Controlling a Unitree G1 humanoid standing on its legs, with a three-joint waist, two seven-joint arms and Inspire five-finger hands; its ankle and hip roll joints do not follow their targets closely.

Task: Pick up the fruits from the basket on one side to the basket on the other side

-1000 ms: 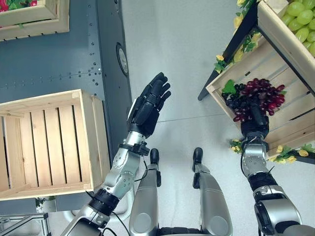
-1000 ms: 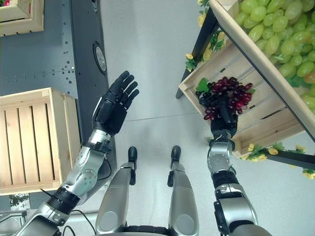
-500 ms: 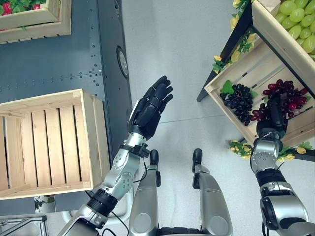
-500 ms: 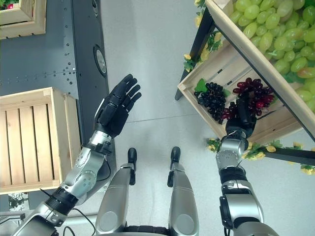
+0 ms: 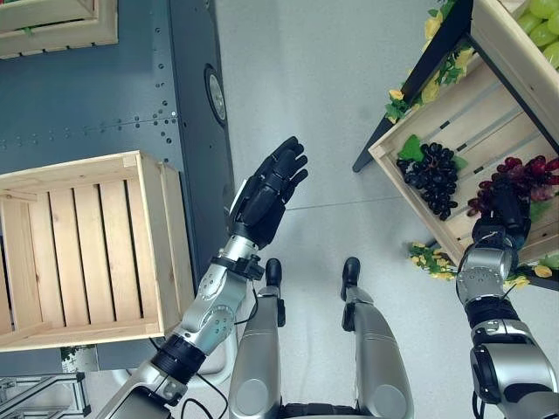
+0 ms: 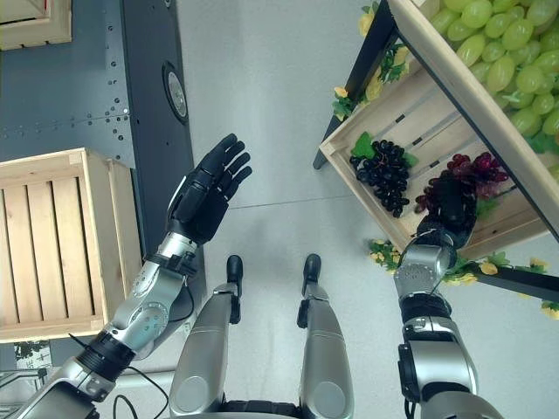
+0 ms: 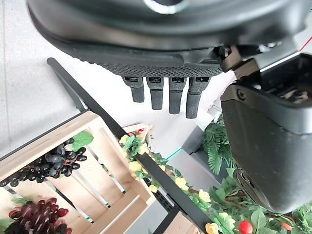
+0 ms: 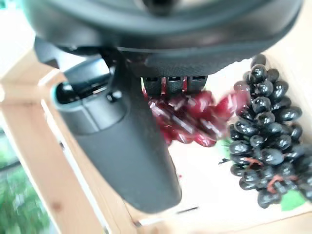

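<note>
- Left eye view: right hand (image 5: 504,214) is inside the slatted fruit crate (image 5: 454,113) on the robot's right, fingers curled round the red grape bunch (image 5: 522,175). Bunch sits at the fingertips, over the crate slats, its long axis running roughly across the crate towards the right edge of the view.
- Black grape bunch (image 5: 432,175) lies on the slats just left of the red one, apart from it, long axis running down towards the crate's near rim, green leaf at its far end.
- Green grapes (image 5: 543,22) sit in the upper crate.
- Left hand (image 5: 266,194) is raised over the floor, fingers straight, holding nothing. Empty wooden crate (image 5: 87,244) sits to its left.
- Right eye view: same layout; red bunch (image 6: 470,170) at the right hand's fingertips, black bunch (image 6: 384,175) separate.
- Left wrist view: fingers (image 7: 169,95) straight, nothing between them; both bunches visible in the far crate.
- Right wrist view: red bunch (image 8: 187,119) right under the curled fingers, black bunch (image 8: 263,141) beside it.
- Versus 1 s ago: red bunch then lay against the black one; it's now pulled clear to the right. Left hand unchanged.
</note>
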